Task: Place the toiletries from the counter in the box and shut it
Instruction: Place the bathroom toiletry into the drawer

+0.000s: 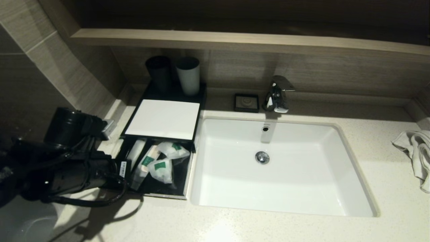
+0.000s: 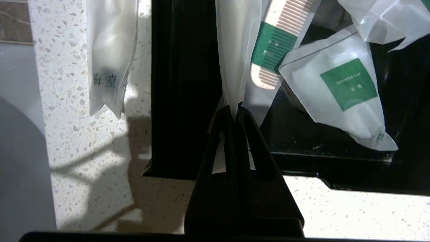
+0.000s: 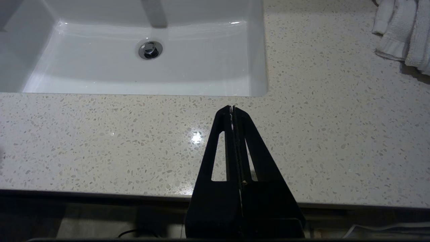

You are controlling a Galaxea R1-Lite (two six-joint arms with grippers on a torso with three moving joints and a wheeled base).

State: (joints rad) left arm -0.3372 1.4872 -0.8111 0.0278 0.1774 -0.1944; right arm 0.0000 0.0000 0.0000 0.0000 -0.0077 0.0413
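Still out on the worktop (image 2: 100,161), left of the box (image 1: 163,118): one slim sachet (image 2: 111,57); left tool (image 2: 235,112) clamped on another sachet (image 2: 235,50) over the open drawer (image 1: 181,183); three sachets inside; closing undone; right tool (image 3: 232,109) parked shut near the sink (image 3: 134,67).

Sachets: five, four in the drawer (image 1: 159,169), one on the bench (image 2: 109,57). Cups (image 1: 188,75): two. Towel (image 1: 416,151): one.

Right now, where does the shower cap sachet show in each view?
Head view: shower cap sachet lies in the open drawer, right of the comb sachet.
Left wrist view: sachet beside the comb sachet.
Right wrist view: not in it.
Shared landmark: the comb sachet.
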